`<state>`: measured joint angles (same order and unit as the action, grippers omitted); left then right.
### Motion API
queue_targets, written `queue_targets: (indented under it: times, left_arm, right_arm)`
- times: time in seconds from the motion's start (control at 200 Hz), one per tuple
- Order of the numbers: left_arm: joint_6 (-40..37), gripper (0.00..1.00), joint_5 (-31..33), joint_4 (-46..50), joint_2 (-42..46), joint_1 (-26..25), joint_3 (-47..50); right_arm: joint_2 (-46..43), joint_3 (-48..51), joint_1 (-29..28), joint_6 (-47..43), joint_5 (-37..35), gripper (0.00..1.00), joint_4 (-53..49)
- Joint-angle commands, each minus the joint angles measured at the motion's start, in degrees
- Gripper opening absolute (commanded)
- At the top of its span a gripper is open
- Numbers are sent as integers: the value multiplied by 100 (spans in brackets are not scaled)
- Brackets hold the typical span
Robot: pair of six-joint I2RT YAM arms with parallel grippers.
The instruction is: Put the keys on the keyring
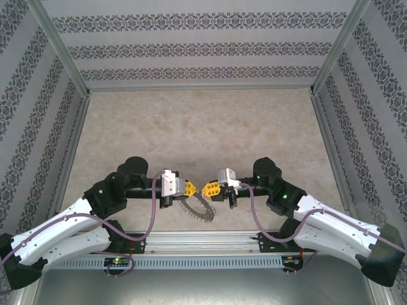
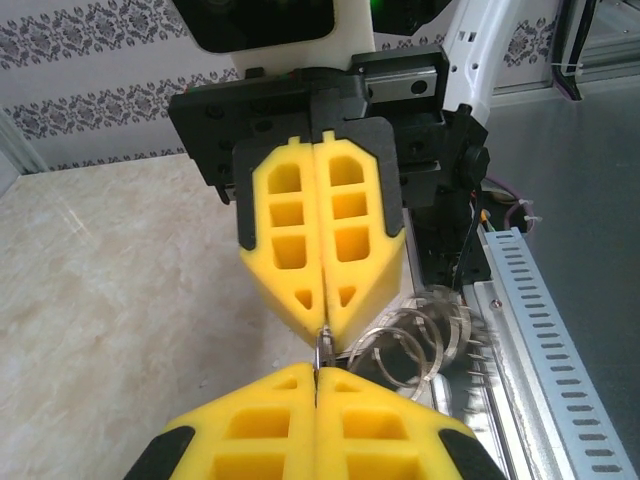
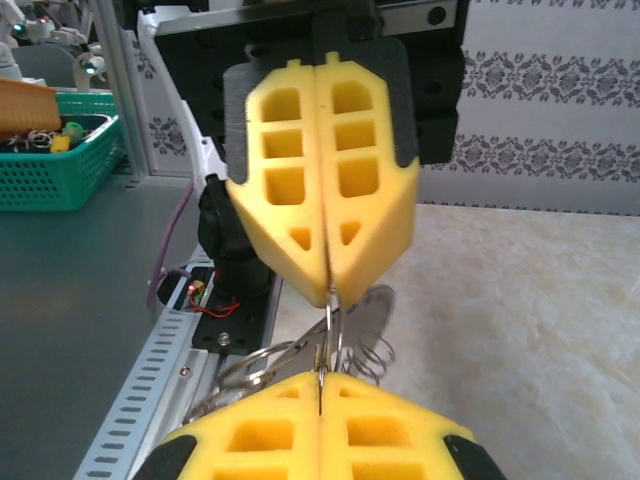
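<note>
The keyring (image 2: 440, 320) is shiny bare metal; the fingers (image 2: 285, 240) are matt yellow plastic; the worktop (image 1: 203, 127) is smooth, marbled beige.

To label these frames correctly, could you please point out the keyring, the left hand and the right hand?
keyring (image 1: 196, 210), top external view, on its loop-fringed rim.
left hand (image 1: 189, 189), top external view, between its yellow fingertips.
right hand (image 1: 208, 189), top external view, between its yellow fingertips.
</note>
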<state>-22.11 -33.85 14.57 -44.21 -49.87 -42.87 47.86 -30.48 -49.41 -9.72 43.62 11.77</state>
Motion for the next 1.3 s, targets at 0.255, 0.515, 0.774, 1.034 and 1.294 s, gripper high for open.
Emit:
queue_targets:
  times: [0.255, 0.515, 0.774, 1.034, 1.294]
  left_arm:
    - [-89, 0, 90, -156, -82, -32, -90]
    - [-74, 0, 74, -150, -57, -32, -85]
    - [-65, 0, 65, -152, -22, -32, -67]
    - [-25, 0, 69, -196, -48, -32, -45]
    - [223, 0, 701, 29, -419, -32, -110]
  right_arm:
    - [41, -222, -198, -206, 483, 0, 368]
    - [15, -239, -200, -171, 94, 0, 261]
    - [-303, -88, -192, -161, -490, 0, 56]
    - [-819, 83, -157, -224, -1004, 0, -499]
    - [-1080, 319, 151, 90, -1913, 0, -606]
